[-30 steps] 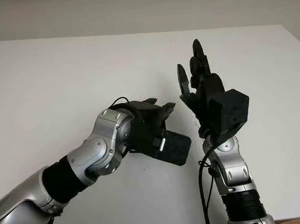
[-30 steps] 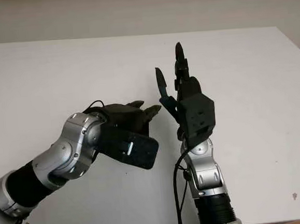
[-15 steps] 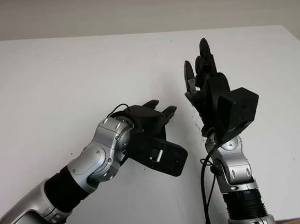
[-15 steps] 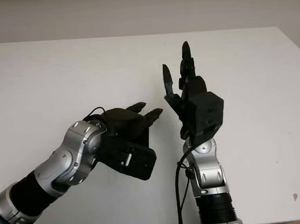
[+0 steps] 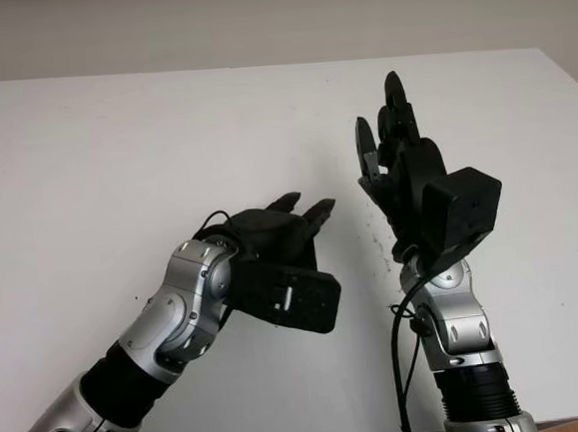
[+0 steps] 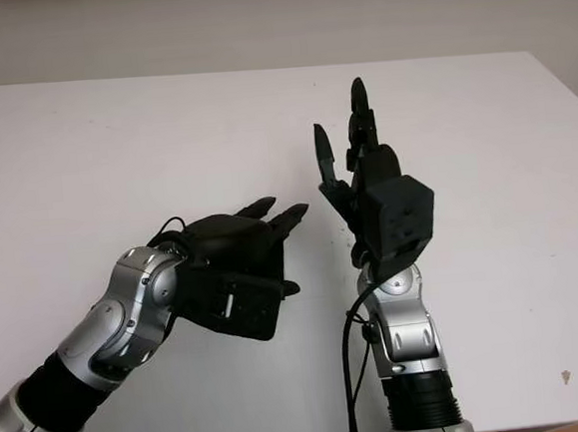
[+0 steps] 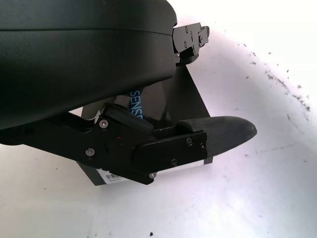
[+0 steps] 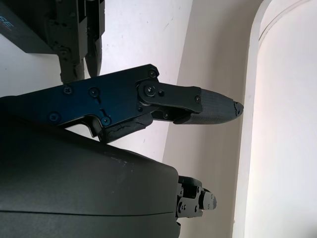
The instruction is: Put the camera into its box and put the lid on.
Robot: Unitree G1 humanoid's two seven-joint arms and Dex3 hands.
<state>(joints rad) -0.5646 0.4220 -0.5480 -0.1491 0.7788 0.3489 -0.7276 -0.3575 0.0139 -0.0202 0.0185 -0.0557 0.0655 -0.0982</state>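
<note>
Turned slightly since earlier, left hand grips black box; right hand upright, open, above table.

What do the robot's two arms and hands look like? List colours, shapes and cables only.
Both arms have rounded silver metal shells joined by black ribbed segments. The left hand and right hand are matte black, with blunt tapered fingers fixed by small screws. A boxy black camera housing sits at each wrist. Thin black cables loop beside the wrists, a long one down the right forearm.
</note>
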